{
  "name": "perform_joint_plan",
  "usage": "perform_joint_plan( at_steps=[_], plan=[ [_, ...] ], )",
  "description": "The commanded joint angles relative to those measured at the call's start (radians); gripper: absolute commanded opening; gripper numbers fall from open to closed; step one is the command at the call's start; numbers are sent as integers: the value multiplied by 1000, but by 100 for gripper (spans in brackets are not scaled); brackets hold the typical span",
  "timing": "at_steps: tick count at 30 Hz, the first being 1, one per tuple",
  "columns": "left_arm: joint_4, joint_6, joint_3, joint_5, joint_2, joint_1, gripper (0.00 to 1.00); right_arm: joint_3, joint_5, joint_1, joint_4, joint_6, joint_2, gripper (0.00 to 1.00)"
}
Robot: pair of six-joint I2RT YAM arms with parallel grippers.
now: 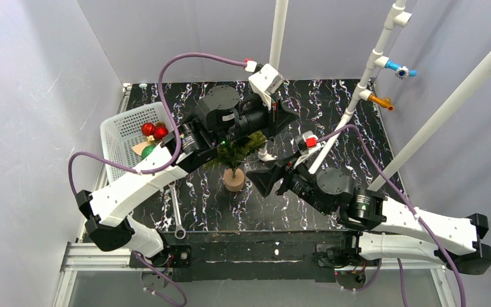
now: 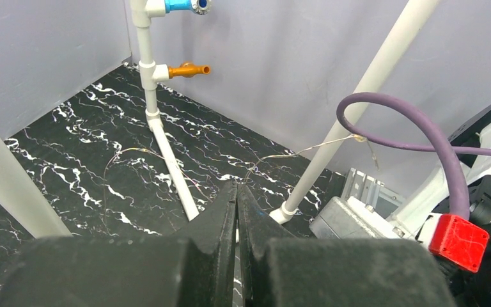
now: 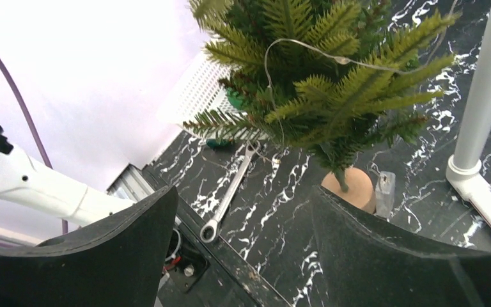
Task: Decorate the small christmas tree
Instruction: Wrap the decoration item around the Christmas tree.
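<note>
Table point(image 1: 332, 211): black, white-veined top. The small christmas tree point(image 1: 233, 155) stood upright near the middle of it on its round tan wooden base point(image 3: 353, 187); in the top view its crown was partly hidden under the left arm's wrist.

A thin wire point(image 3: 307, 46) with a tiny bead-like light looped across the upper branches. A small clear plastic piece point(image 3: 385, 190) stood just beside the base on the table.

Left arm point(image 1: 137, 182): reached over the tree towards the far side. Left jaws closed, with the two dark fingers point(image 2: 220, 256) pressed together in the wrist view. A fine wire ran across the table ahead of them towards a slanted white pole point(image 2: 351, 121); could not tell whether any of it was pinched.

Right arm point(image 1: 422, 220): came in low from the right. Right jaws spread wide apart, nothing between them, pointed at the tree and near its base without touching it.

Other items:
- A white mesh basket point(image 1: 123, 121) sat at the left edge of the table, with red baubles point(image 1: 154, 130) and a green bauble point(image 1: 148, 151) inside.
- A metal wrench point(image 3: 230, 188) lay flat on the table, left of the tree and towards the near edge.
- White pipe frame at the right rear carried a blue fitting point(image 1: 401, 70) and an orange fitting point(image 1: 382, 100).
</note>
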Motion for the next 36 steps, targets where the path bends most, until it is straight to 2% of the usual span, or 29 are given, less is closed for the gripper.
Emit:
perform_joint_plan(
  at_steps=[1, 6, 8, 11, 16, 21, 26, 31, 33, 35, 36],
  plan=[
    [66, 2, -7, 4, -55, 2, 0, 5, 58, 4, 150, 13, 19, 82],
    [64, -4, -8, 8, -51, 1, 0, -5, 160, 3, 155, 69, 32, 71],
    [68, -5, -10, 10, -51, 2, 0, -10, 174, 2, 152, 80, 35, 64],
    [75, -9, -15, 9, -50, 0, 0, -13, 191, 3, 135, 99, 38, 47],
    [83, -17, -21, 9, -53, 1, 0, -25, 256, 1, 102, 138, 47, 35],
    [87, -21, -31, 12, -55, 1, 0, -32, 284, -2, 94, 140, 49, 33],
    [90, -28, -29, 17, -52, 0, 0, -21, 267, -8, 74, 144, 52, 44],
    [93, -34, -30, 20, -50, 1, 0, -18, 268, -13, 80, 149, 66, 39],
    [89, -31, -32, 19, -52, 1, 0, -6, 283, -17, 69, 159, 82, 28],
    [86, -21, -39, 5, -59, 1, 0, 18, 306, -23, 8, 194, 100, 5],
    [87, -14, -44, 1, -62, 1, 0, 29, 324, -23, -30, 217, 107, 1]
  ],
)
